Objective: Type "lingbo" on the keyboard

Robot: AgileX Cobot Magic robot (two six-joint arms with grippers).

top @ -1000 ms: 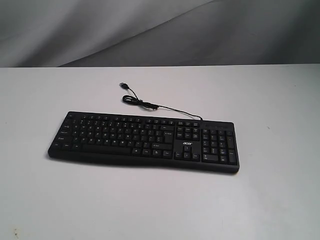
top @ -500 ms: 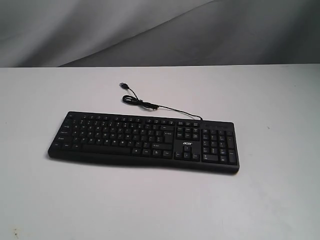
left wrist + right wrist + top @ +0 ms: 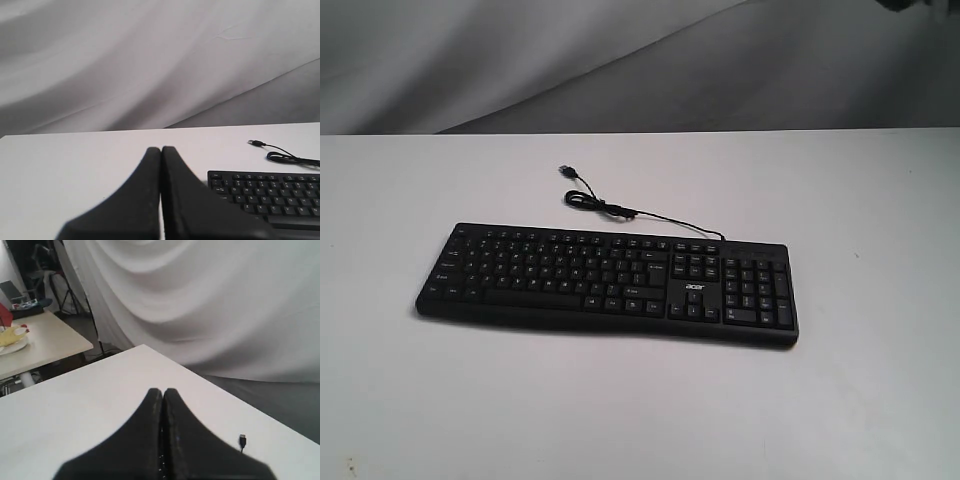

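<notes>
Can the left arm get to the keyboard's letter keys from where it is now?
Probably yes. The left gripper, jaws shut and empty, sits near one end of the keyboard, with only table showing between them.

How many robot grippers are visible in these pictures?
2. The left gripper, shut, near one end of the keyboard; the right gripper, shut, high up and well away from the USB plug.

Probably lab or studio: white table [image 3: 640,410], draped grey backdrop cloth [image 3: 570,60], dark stands [image 3: 93,322] behind (second cluttered table [image 3: 50,342] too).
</notes>
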